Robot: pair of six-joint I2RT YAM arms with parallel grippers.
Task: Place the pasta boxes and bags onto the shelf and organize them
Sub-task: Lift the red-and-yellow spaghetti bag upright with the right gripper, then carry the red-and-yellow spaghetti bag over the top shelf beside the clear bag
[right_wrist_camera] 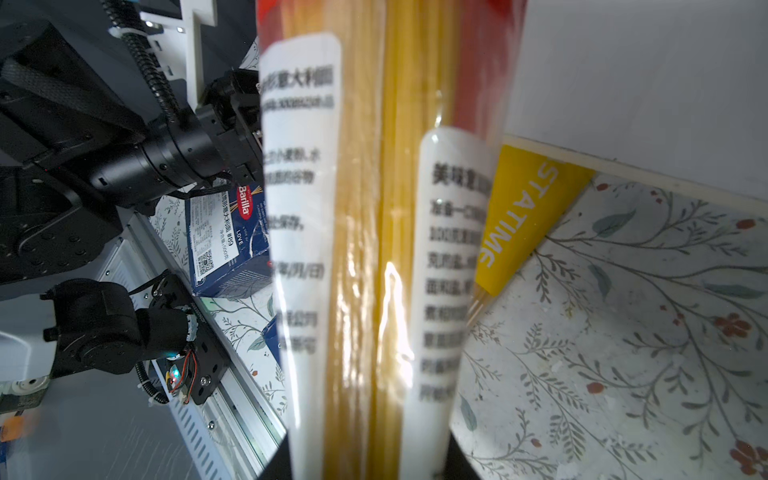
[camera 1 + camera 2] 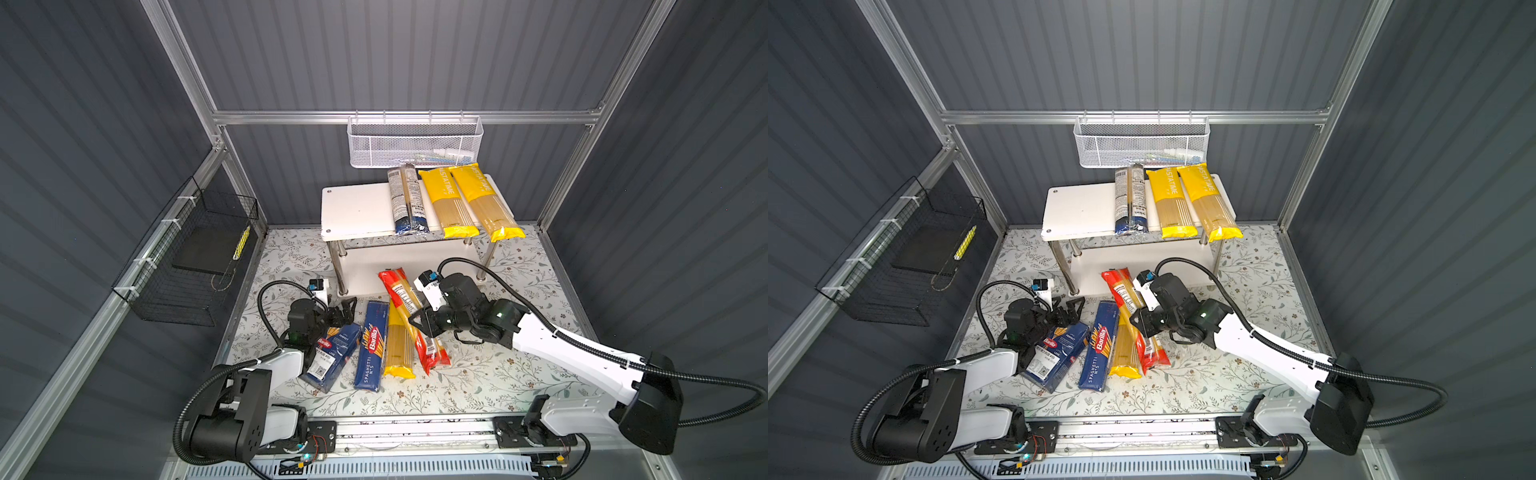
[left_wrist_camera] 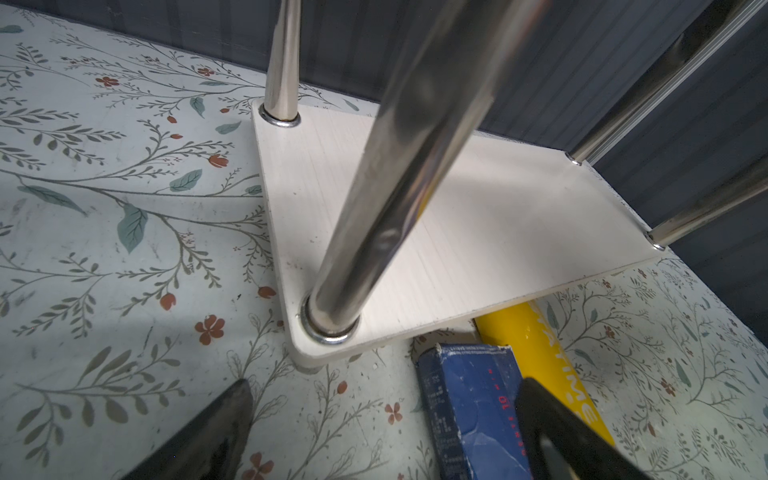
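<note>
Top views: the shelf (image 2: 357,208) (image 2: 1079,208) stands at the far middle of the floral table (image 2: 498,374) (image 2: 1225,374).
Upper board: the dark-blue-ended bag (image 2: 407,199) (image 2: 1131,199) lies left of two yellow PASTATIME bags (image 2: 446,203) (image 2: 1173,203). All three lie side by side, running far to near, with their near ends over the front edge.
Table, left to right: the wide Barilla box (image 2: 332,353) (image 2: 1054,353) (image 1: 224,241), the narrow SPAGHETTI N.5 box (image 2: 372,345) (image 2: 1098,349) (image 3: 469,407), the third yellow bag (image 2: 399,349) (image 2: 1125,353) (image 1: 515,216) and the red-ended bag (image 2: 399,291) (image 2: 1121,286) (image 1: 361,208).
Third yellow bag: its far end tucks under the near edge of the lower board (image 3: 498,232).
Red-ended bag: it slants across the third yellow bag, and its far end reaches the front of the lower board.
Right arm: the right gripper (image 2: 419,324) (image 2: 1142,322) is clamped across the red-ended bag about halfway along. In the right wrist view the bag runs straight out from between the jaws.
Bag lifted or resting: cannot tell.
Left arm: the left gripper (image 2: 345,311) (image 2: 1069,311) (image 3: 386,390) is over the table beside the shelf's near-left post (image 2: 340,286) (image 3: 374,187), just past the far end of the wide Barilla box. Its fingers (image 3: 216,428) are spread apart, and the end of the narrow SPAGHETTI N.5 box is beside one of them.
</note>
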